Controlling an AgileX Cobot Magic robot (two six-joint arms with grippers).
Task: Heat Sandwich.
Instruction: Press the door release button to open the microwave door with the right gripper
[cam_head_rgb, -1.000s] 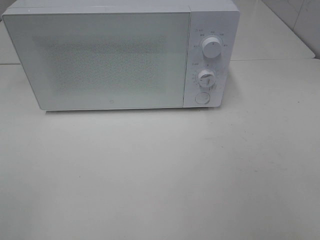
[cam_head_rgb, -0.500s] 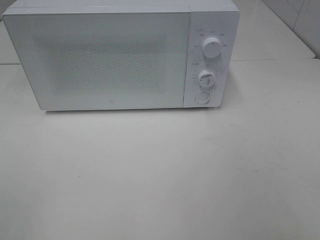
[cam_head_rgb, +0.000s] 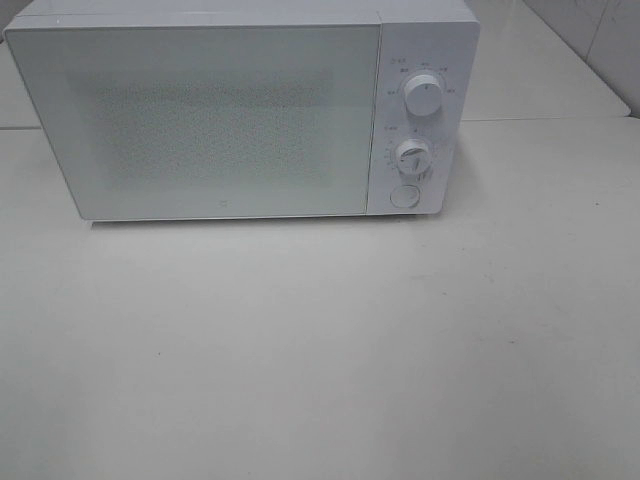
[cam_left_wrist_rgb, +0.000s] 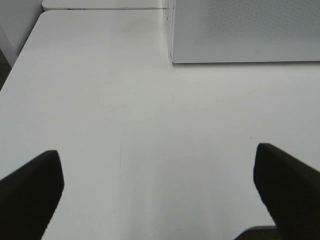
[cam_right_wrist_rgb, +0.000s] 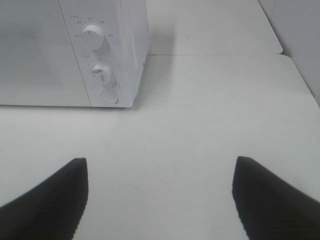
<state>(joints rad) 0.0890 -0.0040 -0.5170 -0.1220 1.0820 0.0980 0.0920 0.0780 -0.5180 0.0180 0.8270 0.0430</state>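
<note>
A white microwave (cam_head_rgb: 220, 115) stands at the back of the table with its door shut; it also shows in the left wrist view (cam_left_wrist_rgb: 245, 30) and the right wrist view (cam_right_wrist_rgb: 65, 50). Its two knobs (cam_head_rgb: 424, 95) and round door button (cam_head_rgb: 404, 196) sit on the right panel. The sandwich is hidden or out of view. My left gripper (cam_left_wrist_rgb: 157, 190) is open and empty above the bare table in front of the microwave's left end. My right gripper (cam_right_wrist_rgb: 160, 195) is open and empty in front of the control panel. Neither gripper shows in the exterior view.
The white table (cam_head_rgb: 320, 350) stretches in front of the microwave. A table seam (cam_head_rgb: 540, 120) runs behind on the right. The table's left edge (cam_left_wrist_rgb: 20, 65) shows in the left wrist view, and a wall (cam_right_wrist_rgb: 300, 30) rises at the far right.
</note>
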